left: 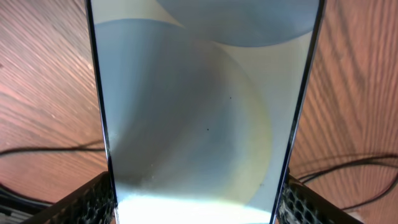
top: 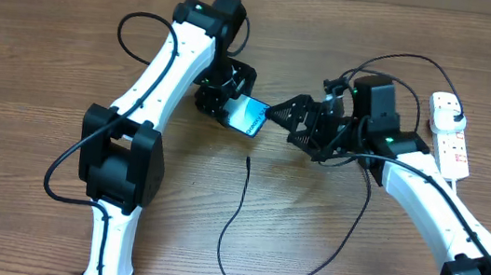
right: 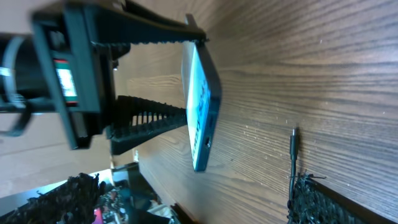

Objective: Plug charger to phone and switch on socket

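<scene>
The phone [top: 250, 116], left of centre in the overhead view, is held screen up by the left gripper [top: 228, 107], whose jaws are closed across its width, probably to show its port end to the other arm. The charger [top: 249, 163] lies loose with its tip just below the phone. The right gripper [top: 287, 122] is spread wide and empty beside the phone, and the socket [top: 449, 134] lies at far right.

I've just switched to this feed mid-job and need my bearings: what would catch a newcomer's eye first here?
The lit phone stands out mid-table, clamped in the left gripper, with the open, empty right gripper close beside it. The black cable lies loose on the wood, its small tip just below them in the overhead view, plugged into nothing. The white power strip sits at the far right.
</scene>
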